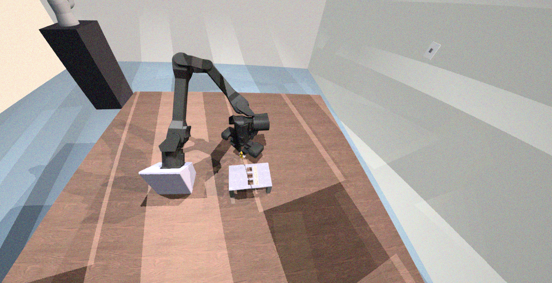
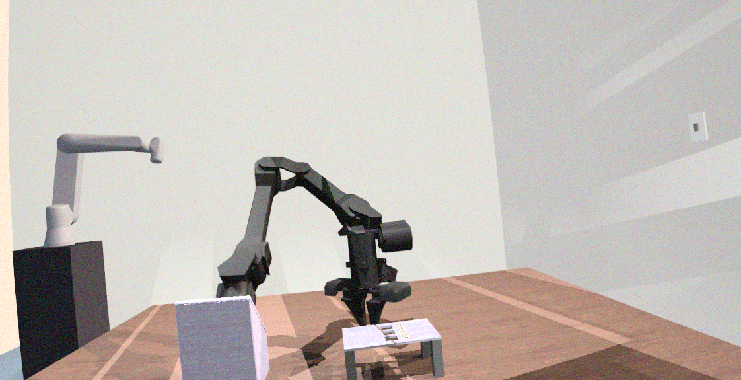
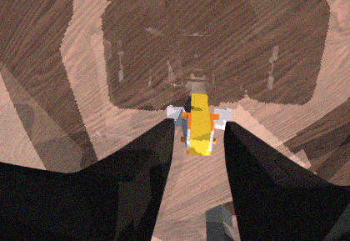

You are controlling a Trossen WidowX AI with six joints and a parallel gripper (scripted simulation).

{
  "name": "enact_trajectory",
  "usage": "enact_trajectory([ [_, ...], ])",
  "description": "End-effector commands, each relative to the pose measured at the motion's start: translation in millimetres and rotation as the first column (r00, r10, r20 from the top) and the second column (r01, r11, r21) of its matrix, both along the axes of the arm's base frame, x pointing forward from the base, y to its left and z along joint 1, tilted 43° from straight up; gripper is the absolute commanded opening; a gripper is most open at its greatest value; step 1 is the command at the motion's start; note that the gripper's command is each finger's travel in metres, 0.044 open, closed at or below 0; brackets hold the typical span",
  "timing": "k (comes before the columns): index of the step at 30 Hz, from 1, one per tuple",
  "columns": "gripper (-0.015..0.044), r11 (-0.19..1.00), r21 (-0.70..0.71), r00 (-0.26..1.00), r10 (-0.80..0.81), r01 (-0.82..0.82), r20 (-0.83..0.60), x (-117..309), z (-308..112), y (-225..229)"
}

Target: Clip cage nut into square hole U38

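Near the rail plate (image 1: 238, 176) (image 2: 360, 336), the open pincer (image 1: 242, 152) (image 2: 367, 322) (image 3: 199, 128) straddles the cage nut (image 1: 241, 155) (image 3: 200, 123).
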State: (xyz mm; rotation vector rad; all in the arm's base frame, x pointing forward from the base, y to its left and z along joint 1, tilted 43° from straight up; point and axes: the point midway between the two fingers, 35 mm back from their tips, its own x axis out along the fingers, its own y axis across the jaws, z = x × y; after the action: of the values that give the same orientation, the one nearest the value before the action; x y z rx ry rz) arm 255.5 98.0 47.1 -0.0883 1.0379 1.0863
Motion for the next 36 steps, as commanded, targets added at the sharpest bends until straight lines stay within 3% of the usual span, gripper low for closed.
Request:
enact_trajectory([
  [1,0.012,1.0,0.002,1.0,-0.003,0.003,-0.003,-0.1,-0.5,0.4],
  [12,0.012,1.0,0.002,1.0,-0.003,0.003,-0.003,-0.1,-0.6,0.6],
  [16,0.0032,1.0,0.0,1.0,0.0,0.0,0.0,0.0,-0.2,0.3],
  [36,0.0032,1.0,0.0,1.0,0.0,0.0,0.0,0.0,-0.2,0.3],
])
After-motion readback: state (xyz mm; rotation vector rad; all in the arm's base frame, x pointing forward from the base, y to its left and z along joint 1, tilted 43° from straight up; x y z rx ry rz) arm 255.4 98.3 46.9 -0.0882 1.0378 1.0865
